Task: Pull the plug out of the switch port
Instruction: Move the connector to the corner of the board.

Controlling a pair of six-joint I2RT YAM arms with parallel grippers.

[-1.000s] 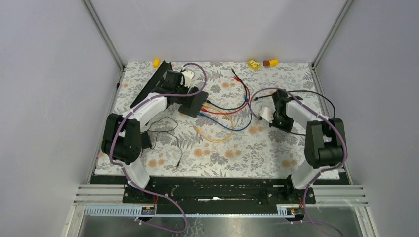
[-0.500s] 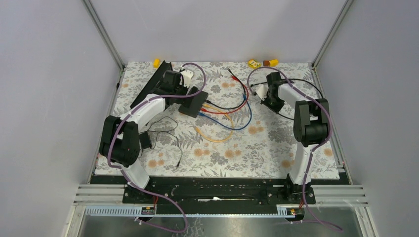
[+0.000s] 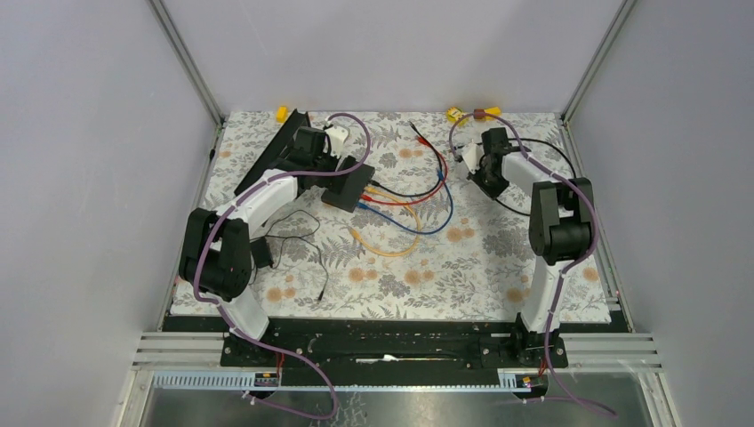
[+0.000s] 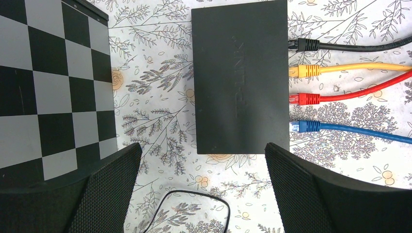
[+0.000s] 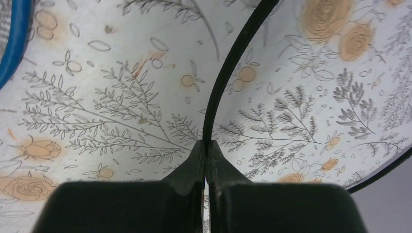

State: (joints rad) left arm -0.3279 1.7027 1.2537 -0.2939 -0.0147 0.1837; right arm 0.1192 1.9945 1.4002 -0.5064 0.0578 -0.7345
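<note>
Four plugs sit in the ports of the switch (image 4: 240, 77): a black plug (image 4: 305, 45), a yellow plug (image 4: 305, 71), a red plug (image 4: 305, 99) and a blue plug (image 4: 305, 126). All are seated along one long edge, so nothing has been pulled out yet. By my reckoning the task is at its start, with the whole extraction left to do.

From above, the switch lies on the far left part of the flowered cloth (image 3: 480, 267), its ports facing the middle of the table. My left gripper (image 4: 202, 160) hangs over the switch's near short end with its fingers spread wide and touching nothing. They straddle the box rather than the plugs, so I judge it is placed to steady the switch, not to pull. The chequered board (image 4: 53, 82) lies just beside the switch, on the side away from the ports.

My right gripper (image 5: 206, 145) is well apart from the switch, over on the far right. Its fingers are pressed together on a black cable (image 5: 228, 73), which comes out right at their tips. Whether that is the black plug's own lead, I cannot tell.

As for writing, only one mark is legible: raised, tone-on-tone lettering along the switch's top, which I read as TP-LINK, its first letter faint. I can read no writing anywhere else.
</note>
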